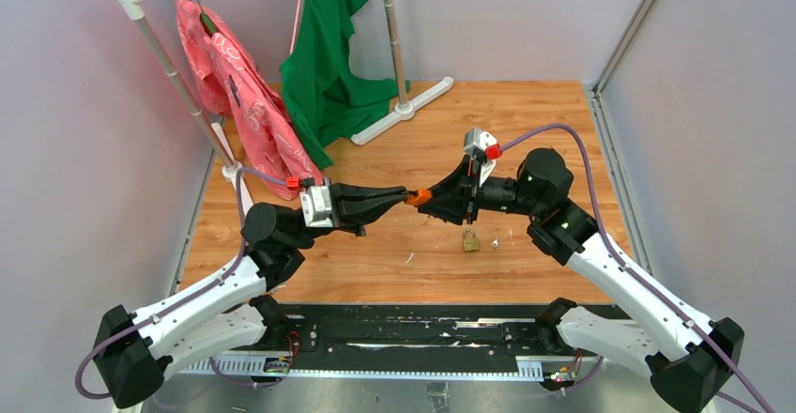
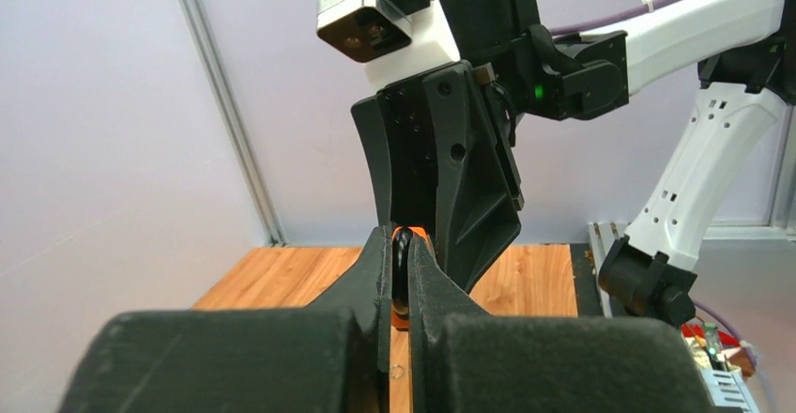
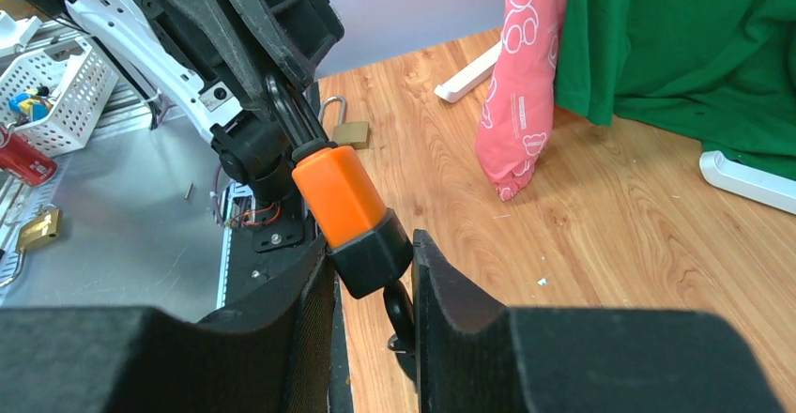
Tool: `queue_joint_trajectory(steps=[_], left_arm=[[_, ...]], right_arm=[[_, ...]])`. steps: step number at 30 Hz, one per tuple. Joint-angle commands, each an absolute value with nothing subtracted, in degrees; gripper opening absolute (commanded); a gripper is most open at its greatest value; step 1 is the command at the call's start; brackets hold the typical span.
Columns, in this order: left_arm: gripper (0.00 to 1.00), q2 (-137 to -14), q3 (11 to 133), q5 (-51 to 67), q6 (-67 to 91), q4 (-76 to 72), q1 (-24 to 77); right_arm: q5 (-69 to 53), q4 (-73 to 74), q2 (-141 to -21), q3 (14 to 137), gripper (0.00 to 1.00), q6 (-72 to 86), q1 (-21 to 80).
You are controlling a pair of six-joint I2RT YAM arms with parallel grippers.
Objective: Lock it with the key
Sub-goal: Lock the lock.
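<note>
An orange lock with a black end cap is held above the wooden table, between both arms. My left gripper is shut on its thin black shackle, and orange shows just behind the fingers. In the right wrist view, my right gripper is shut on the black cap of the lock, with a finger on each side. A black key hangs from the underside of the cap, against the right-hand finger. Its blade is hidden.
A brass padlock lies on the table just below the grippers. It also shows in the right wrist view as the brass padlock. A clothes rack at the back left carries a pink garment and a green garment; the rack's white foot rests on the table.
</note>
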State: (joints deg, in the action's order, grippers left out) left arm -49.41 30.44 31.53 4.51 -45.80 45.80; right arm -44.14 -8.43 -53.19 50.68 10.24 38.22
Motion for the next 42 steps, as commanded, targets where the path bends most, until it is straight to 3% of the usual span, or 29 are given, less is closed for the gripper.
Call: queue_joint_trajectory(steps=[1,8,14,19,28,33,42], left_arm=[[0.0,-56.7,23.5,43.8,9.7,-23.0,51.4],[0.0,-58.7,23.4,43.3,9.6,-24.3,52.8],[0.0,-57.6,22.0,41.3,9.6,-24.3,52.8],[0.0,-53.8,25.6,41.8,10.6,-22.1,49.0],[0.0,-47.0,37.7,45.3,-1.5,-2.0,41.7],[0.0,-44.4,39.9,43.5,-5.3,4.9,39.9],[0.0,-43.3,36.5,40.7,-0.9,-1.6,39.3]], right_arm=[[-40.1,-39.8,-51.0,54.1,0.0,16.2,38.2],[-39.4,-44.2,-52.2,53.0,0.0,18.5,38.3],[-39.8,-36.7,-50.0,55.2,0.0,13.1,37.8],[-45.3,-20.7,-51.9,55.8,0.0,3.2,38.0],[-53.3,-4.1,-56.4,55.1,0.0,-8.4,38.9],[-47.0,10.8,-57.3,56.8,0.0,-16.6,38.9],[-46.5,6.7,-57.3,55.9,0.0,-13.2,39.4]])
